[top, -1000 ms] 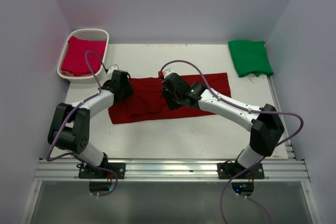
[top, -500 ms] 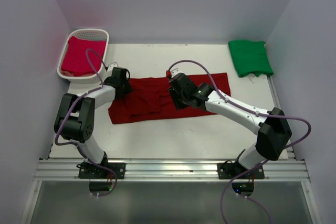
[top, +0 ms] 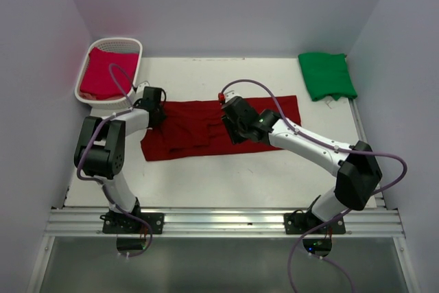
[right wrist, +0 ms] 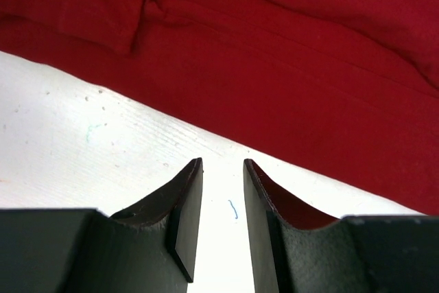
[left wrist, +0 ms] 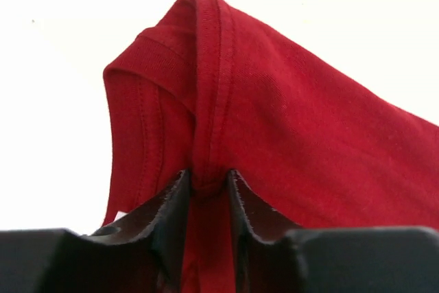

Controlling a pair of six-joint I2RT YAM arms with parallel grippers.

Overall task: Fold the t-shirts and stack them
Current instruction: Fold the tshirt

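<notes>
The spread t-shirt (top: 192, 135) lies central on the table (top: 206, 183). From it, the folded t-shirt (top: 326, 75) sits at two o'clock, and the basket (top: 84, 77) at ten o'clock holds a third t-shirt (top: 106, 72).

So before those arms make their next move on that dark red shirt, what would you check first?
1. Left gripper pinching the maroon t-shirt: ok, a fold of cloth sits in its grip.
2. Right gripper gripping cloth: not ok, jaws narrowly apart over bare table, short of the shirt's edge.
3. Shirt lying flat: not ok, creased in the middle.
4. Green t-shirt folded and clear of the arms: ok.
5. Crimson t-shirt inside the basket, out of the way: ok.
</notes>
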